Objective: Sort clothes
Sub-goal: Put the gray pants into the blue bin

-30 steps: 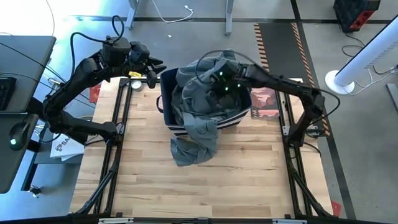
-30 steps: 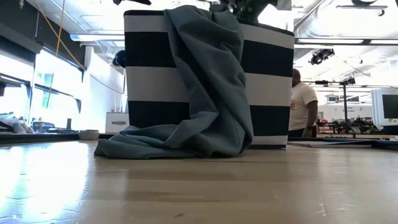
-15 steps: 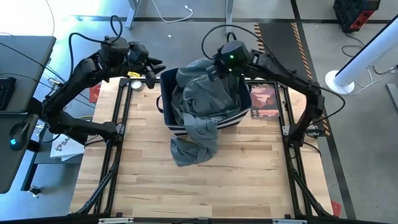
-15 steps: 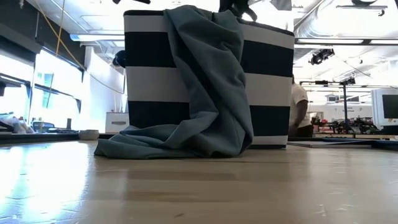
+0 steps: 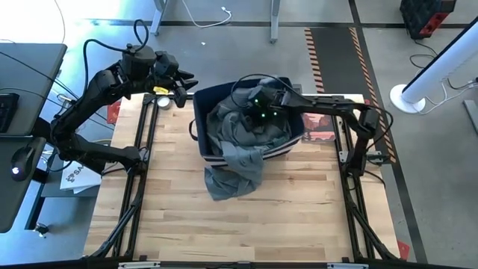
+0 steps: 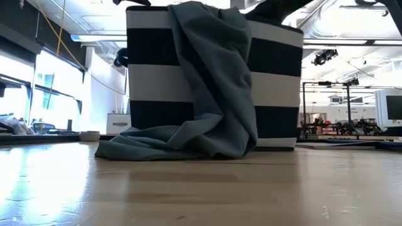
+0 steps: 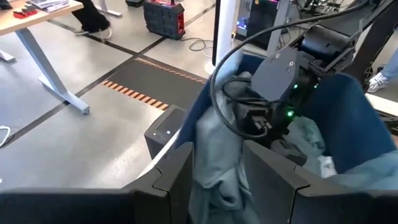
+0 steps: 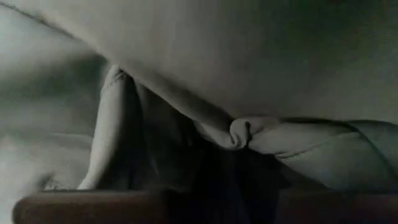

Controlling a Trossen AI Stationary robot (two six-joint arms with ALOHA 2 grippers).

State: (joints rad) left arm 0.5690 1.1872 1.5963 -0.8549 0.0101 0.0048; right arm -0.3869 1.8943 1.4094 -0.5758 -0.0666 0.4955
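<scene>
A: High view has my right hand (image 5: 258, 112) down in the navy striped fabric bin (image 5: 202, 101), directly over the grey-green cloth garment (image 5: 235, 161).

B: Gripping?

A: Can't tell. Garment spills onto the worktop; left hand (image 5: 183, 86) waits beside the bin, parted, empty.

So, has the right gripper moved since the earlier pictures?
Yes. The right gripper has gone from the far rim down into the navy striped fabric bin, among the grey-green clothes.

We see a soft, matt grey-green cloth garment (image 5: 237, 153), creased and folded, draped over a navy-and-white striped fabric bin (image 6: 276, 94). The surface (image 5: 291, 205) is pale, smooth wood planks. The arms' housings look like matt black plastic.
</scene>
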